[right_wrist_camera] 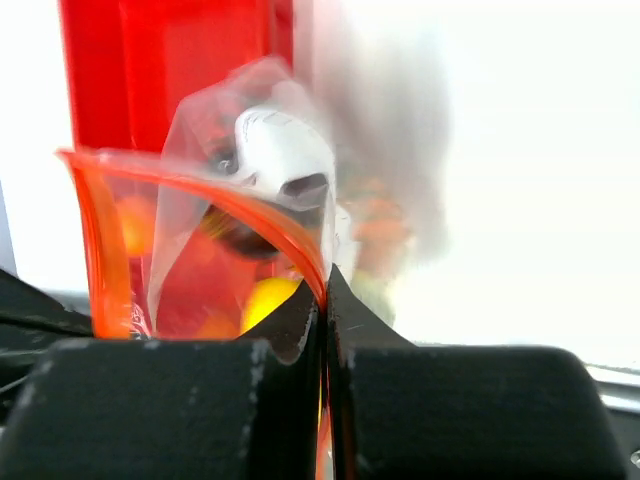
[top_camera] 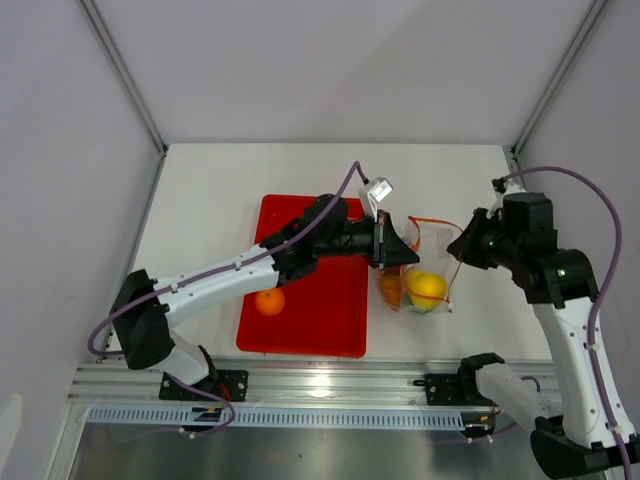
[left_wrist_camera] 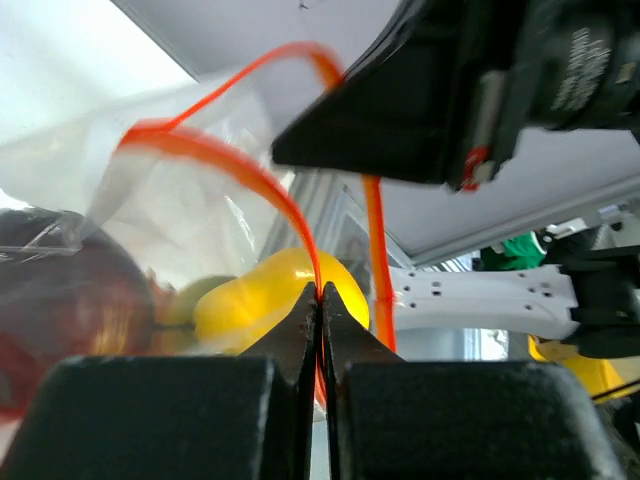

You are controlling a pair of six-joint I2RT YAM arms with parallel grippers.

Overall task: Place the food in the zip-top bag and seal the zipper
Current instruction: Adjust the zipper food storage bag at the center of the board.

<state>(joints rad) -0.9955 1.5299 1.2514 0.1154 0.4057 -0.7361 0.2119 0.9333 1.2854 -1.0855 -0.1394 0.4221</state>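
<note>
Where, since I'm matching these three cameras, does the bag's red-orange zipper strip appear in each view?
Top external: the zipper strip loops right of centre, beyond the bagged fruit.
Left wrist: the zipper strip arcs from the upper left down to bottom centre.
Right wrist: the zipper strip arcs from the left edge down to bottom centre.
Shared landmark: the yellow fruit inside the bag, under the strip.

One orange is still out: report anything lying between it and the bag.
Only the tray rim separates the orange from the zip-top bag. Both the left gripper and right gripper grip its zipper.
</note>
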